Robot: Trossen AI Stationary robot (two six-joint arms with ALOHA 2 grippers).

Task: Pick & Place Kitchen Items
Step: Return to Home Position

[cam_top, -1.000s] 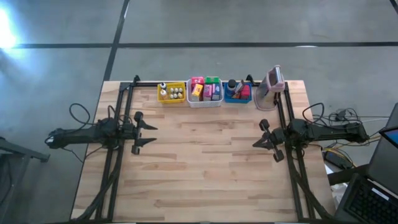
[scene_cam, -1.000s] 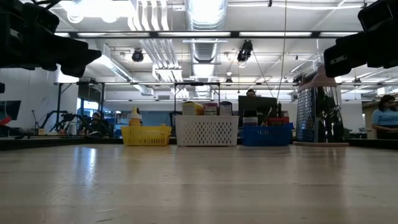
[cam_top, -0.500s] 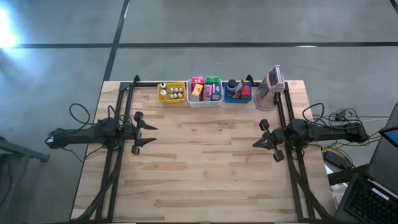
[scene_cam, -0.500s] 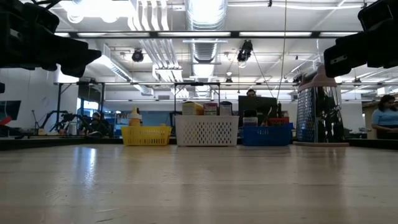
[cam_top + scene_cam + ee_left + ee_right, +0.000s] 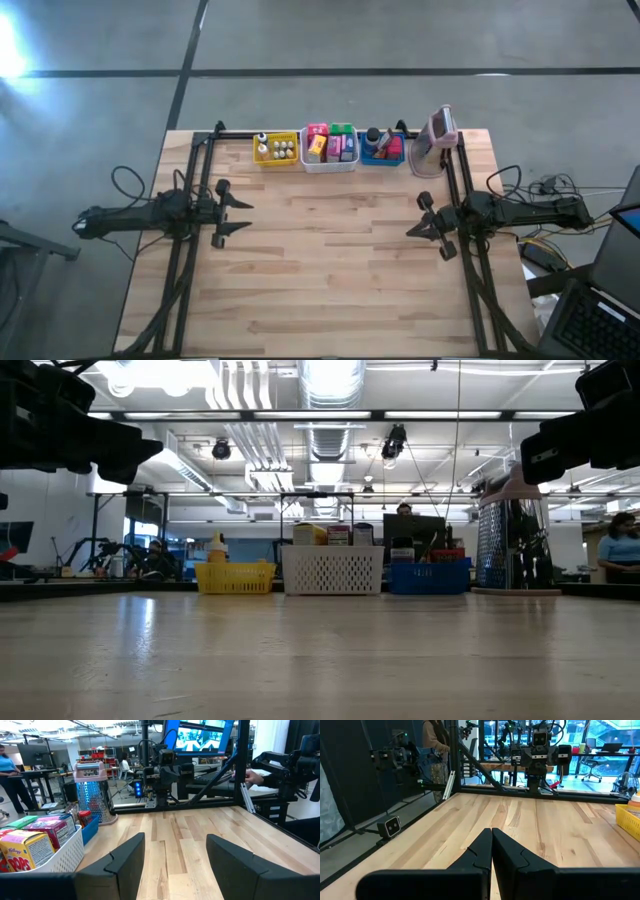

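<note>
1. The left gripper (image 5: 246, 216) has its fingers (image 5: 129, 856) spread wide with nothing between them. It hangs above the left side of the surface (image 5: 330, 285), pointing toward the middle.
2. The right gripper (image 5: 410, 231) has its fingers pressed together and carries nothing. It hangs above the right side of the surface, facing the other arm.
3. No loose item shows on the bare wood between and around the two grippers.
4. The kitchen items all sit in a row of bins along the far edge.
   - Small bottles (image 5: 279, 148) are in the yellow bin (image 5: 276, 164).
   - Boxed packets (image 5: 330, 143) are in the white bin (image 5: 328, 168).
   - A dark-lidded jar (image 5: 373, 136) with something red beside it is in the blue bin (image 5: 380, 161).
5. A box grater (image 5: 437, 130) stands upright just beside the blue bin, at the right end of the row.
6. Judged from this layout, the sorting looks complete. Nothing appears left to pick up, and both arms seem at or close to their resting pose.
</note>
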